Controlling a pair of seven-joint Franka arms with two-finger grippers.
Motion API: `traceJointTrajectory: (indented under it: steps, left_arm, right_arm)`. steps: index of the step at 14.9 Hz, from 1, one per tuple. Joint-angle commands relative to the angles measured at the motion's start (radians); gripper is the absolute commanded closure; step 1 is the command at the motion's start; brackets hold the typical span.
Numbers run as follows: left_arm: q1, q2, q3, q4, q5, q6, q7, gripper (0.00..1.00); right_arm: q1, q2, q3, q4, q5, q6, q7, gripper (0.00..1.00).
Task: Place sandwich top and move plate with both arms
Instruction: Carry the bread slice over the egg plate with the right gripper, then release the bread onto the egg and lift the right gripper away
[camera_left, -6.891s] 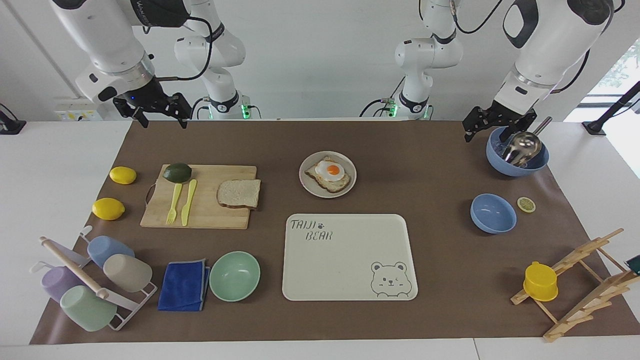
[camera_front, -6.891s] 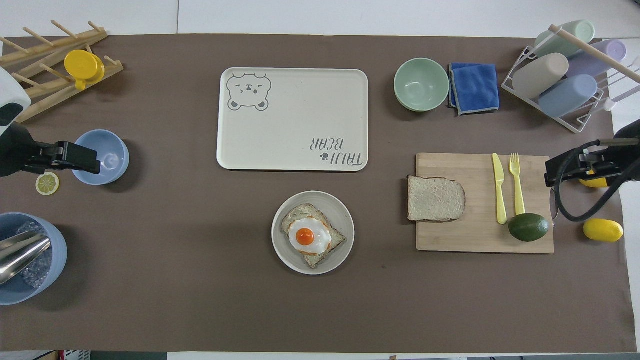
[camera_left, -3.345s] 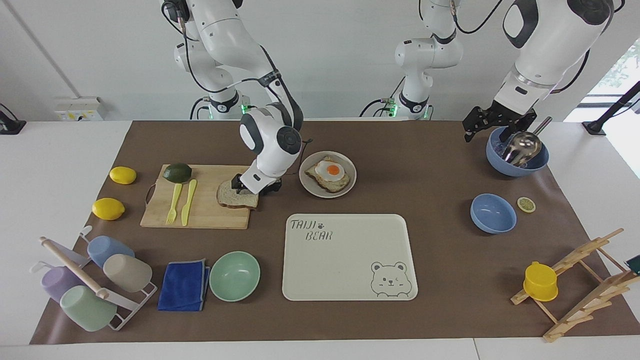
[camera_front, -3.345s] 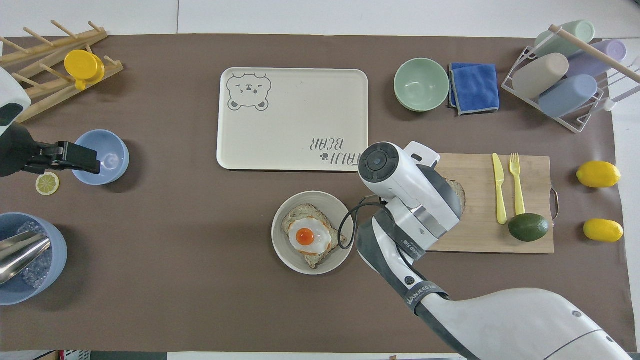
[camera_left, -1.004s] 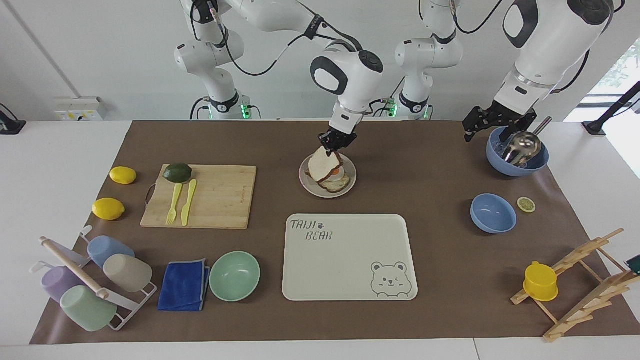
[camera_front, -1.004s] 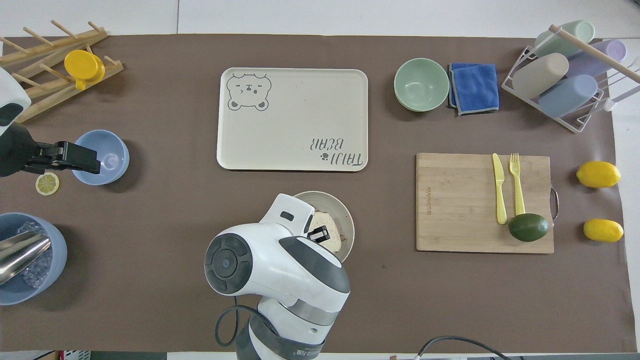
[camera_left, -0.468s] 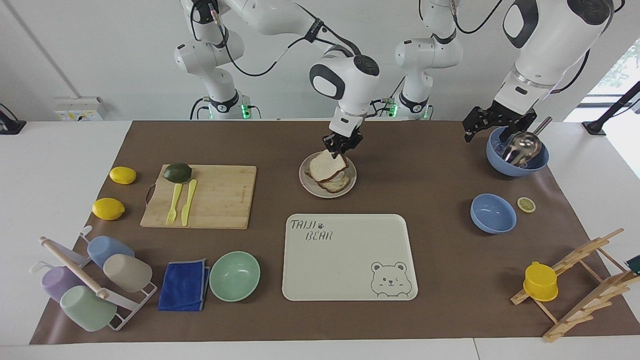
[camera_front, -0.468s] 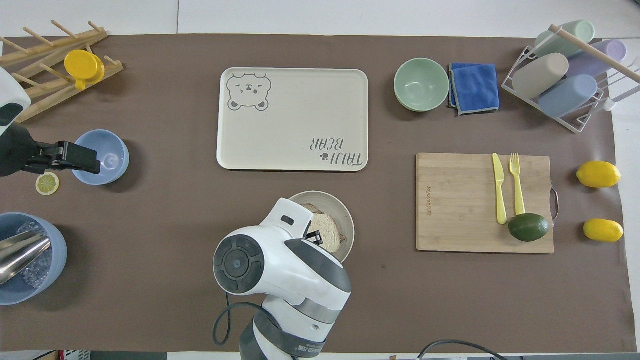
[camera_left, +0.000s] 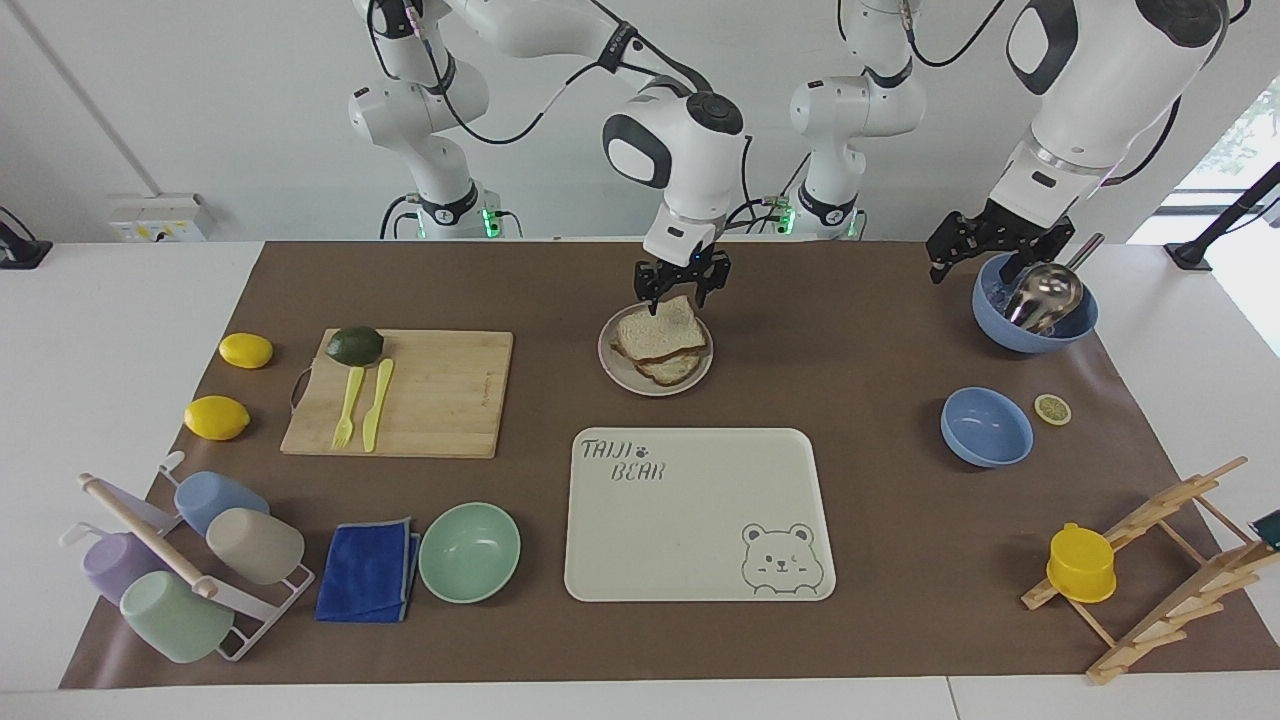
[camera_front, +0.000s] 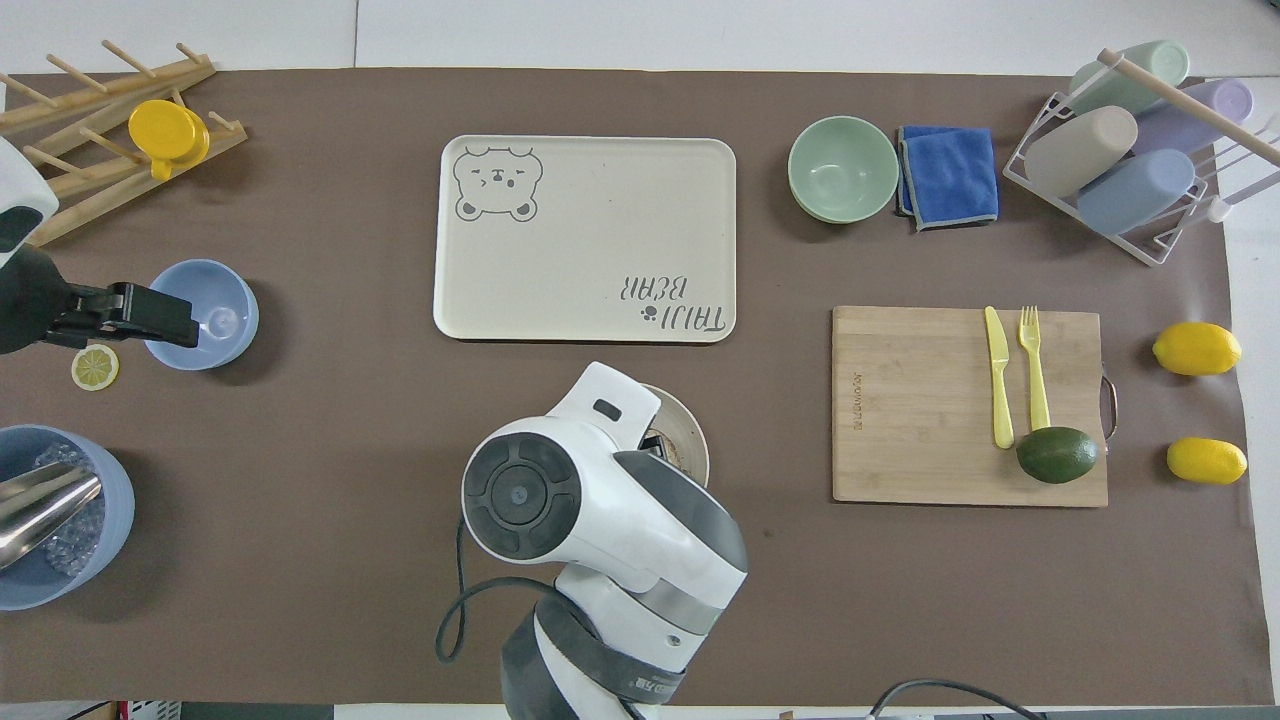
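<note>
Resting on the plate (camera_left: 704, 373) near the middle of the desk (camera_left: 860, 520), the sandwich top (camera_left: 660, 327) is seen lying on the lower slice, its robot-side edge just under the right gripper (camera_left: 682, 289). That gripper's fingers (camera_left: 651, 291) are spread apart, one to each side of the bread's upper edge, and no grip on the slice is made out. In the overhead view most of the plate is covered by the right arm's white wrist. The tray (camera_left: 700, 515) with the bear print is placed farther from the robots than the plate. The left gripper (camera_left: 985, 250) is held over the rim of the small empty blue bowl, at the left arm's end of the desk, its fingers spread wide and holding nothing, while that arm waits.
</note>
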Motion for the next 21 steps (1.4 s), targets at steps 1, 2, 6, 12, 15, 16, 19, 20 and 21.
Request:
traceJointTrajectory:
  steps: [1, 2, 6, 12, 15, 16, 19, 20, 21]
  left_arm:
    - [0.020, -0.024, -0.007, -0.013, 0.011, -0.004, 0.001, 0.00]
    - [0.026, -0.026, -0.007, -0.016, 0.011, -0.004, 0.001, 0.00]
    - [0.017, -0.055, -0.009, -0.088, 0.011, 0.050, -0.005, 0.00]
    - [-0.084, -0.093, -0.016, -0.305, -0.003, 0.212, -0.094, 0.00]
    - [-0.170, -0.084, -0.016, -0.404, -0.050, 0.320, -0.176, 0.00]
    - [-0.207, -0.075, -0.016, -0.427, -0.054, 0.356, -0.217, 0.00]
    - [-0.299, -0.028, -0.016, -0.493, -0.090, 0.479, -0.281, 0.00]
    - [-0.322, -0.020, -0.018, -0.513, -0.093, 0.511, -0.279, 0.00]
    - [-0.349, -0.011, -0.016, -0.534, -0.093, 0.551, -0.284, 0.00]
  right_arm:
    - [-0.099, -0.051, 0.007, 0.008, 0.031, -0.072, -0.109, 0.00]
    - [-0.136, -0.067, 0.007, 0.016, 0.038, -0.107, -0.146, 0.00]
    - [-0.329, -0.097, 0.003, 0.125, 0.144, -0.338, -0.219, 0.00]
    - [-0.514, -0.222, -0.004, 0.194, 0.146, -0.533, -0.369, 0.00]
    - [-0.558, -0.238, -0.013, 0.206, 0.147, -0.554, -0.412, 0.00]
    - [-0.549, -0.239, -0.038, 0.208, 0.152, -0.555, -0.414, 0.00]
    - [-0.438, -0.263, -0.189, 0.191, 0.156, -0.569, -0.502, 0.00]
    - [-0.422, -0.265, -0.219, 0.191, 0.156, -0.575, -0.516, 0.00]
    - [-0.416, -0.265, -0.242, 0.191, 0.156, -0.566, -0.521, 0.00]
